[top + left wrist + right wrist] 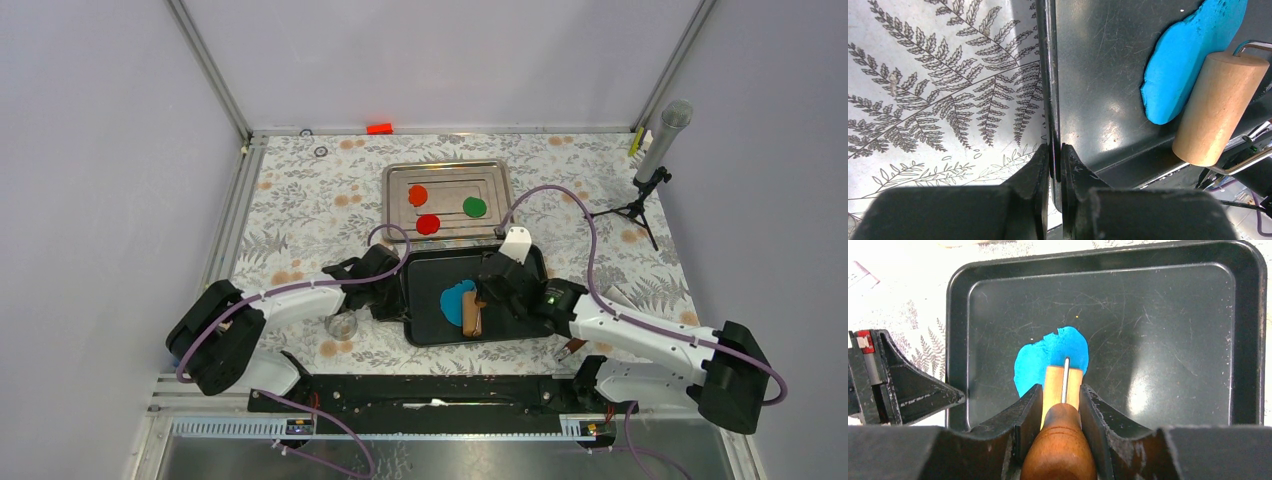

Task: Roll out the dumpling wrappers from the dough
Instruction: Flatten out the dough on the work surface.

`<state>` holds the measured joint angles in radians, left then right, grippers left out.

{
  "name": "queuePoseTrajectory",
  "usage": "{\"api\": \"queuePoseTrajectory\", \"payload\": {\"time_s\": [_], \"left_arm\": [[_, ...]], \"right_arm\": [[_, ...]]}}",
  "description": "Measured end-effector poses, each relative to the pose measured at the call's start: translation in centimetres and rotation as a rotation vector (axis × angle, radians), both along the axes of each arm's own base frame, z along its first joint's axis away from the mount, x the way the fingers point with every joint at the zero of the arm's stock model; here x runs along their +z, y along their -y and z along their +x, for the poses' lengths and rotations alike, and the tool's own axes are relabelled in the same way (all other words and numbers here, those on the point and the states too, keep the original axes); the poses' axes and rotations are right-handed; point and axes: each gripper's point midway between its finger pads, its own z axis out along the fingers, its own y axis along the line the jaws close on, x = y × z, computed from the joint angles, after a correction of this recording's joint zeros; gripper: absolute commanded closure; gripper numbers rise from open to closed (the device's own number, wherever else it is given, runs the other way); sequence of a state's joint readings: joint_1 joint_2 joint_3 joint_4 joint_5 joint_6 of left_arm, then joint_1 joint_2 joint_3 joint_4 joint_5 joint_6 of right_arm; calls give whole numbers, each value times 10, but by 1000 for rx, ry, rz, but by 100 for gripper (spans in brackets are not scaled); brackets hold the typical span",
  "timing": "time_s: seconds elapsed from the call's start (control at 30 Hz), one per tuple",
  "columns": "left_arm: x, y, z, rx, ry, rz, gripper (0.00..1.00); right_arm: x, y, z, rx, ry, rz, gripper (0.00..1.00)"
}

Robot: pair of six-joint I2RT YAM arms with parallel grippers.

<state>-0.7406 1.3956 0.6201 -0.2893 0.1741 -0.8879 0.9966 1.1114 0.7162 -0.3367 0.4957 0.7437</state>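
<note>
Nearest the bases, on the fern-print tablecloth point(300, 200): a small clear round object point(342, 325) sits just beside the left arm.

Next out, the black tray point(440, 335) point(1098, 75) point(1158, 340).
- Left gripper point(398, 292) point(1055, 155): jaws narrow, pinched on the tray's left rim, one finger outside, one inside.
- Right gripper point(490, 297) point(1060, 400): jaws part-way in, clamped on the dark wooden handle of the roller point(472, 315) point(1218, 110) point(1055, 380). A thin metal rod joins handle to barrel.
- Roller's pale wooden barrel lies on the edge of the dough point(455, 300) point(1183, 65) point(1048, 357), the side towards the right gripper.
- Dough: bright blue, flattened to an uneven sheet, rounded outline, in the left half of the tray floor. Lies flat on the tray, apart from the rim.
- Rest of the floor scratched, with glare patches.
- White flat piece point(515, 243) above the tray's far rim is part of the right gripper.

Farther out, the metal tray point(445, 167), just beyond the black one, holds the dumpling wrappers, three small flat discs, none touching:
- orange disc point(417, 195), left
- red disc point(428, 223), nearer, just beside the orange one
- green disc point(474, 207), right

Far right, a microphone point(665, 130) on a small tripod stands on the cloth, tilted. At the far edge, a small red object point(379, 128) rests on the frame rail.
</note>
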Motion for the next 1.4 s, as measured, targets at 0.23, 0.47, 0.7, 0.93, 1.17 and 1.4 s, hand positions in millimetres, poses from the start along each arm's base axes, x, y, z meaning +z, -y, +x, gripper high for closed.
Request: {"api": "queuePoseTrajectory", "payload": {"time_s": [0.23, 0.47, 0.7, 0.93, 1.17, 1.4], "left_arm": [[0, 0, 0, 0, 1, 1, 100], [0, 0, 0, 0, 1, 1, 100], [0, 0, 0, -1, 0, 1, 100], [0, 0, 0, -1, -1, 1, 100], [6, -1, -1, -23, 1, 13, 100], [35, 4, 7, -80, 43, 20, 73]], "right_arm": [[-1, -2, 7, -17, 40, 2, 100], [0, -5, 2, 13, 86, 11, 100], [1, -3, -6, 36, 135, 55, 100], [5, -9, -8, 51, 138, 67, 100], [30, -19, -12, 136, 115, -30, 100], [107, -36, 5, 168, 251, 21, 100]]}}
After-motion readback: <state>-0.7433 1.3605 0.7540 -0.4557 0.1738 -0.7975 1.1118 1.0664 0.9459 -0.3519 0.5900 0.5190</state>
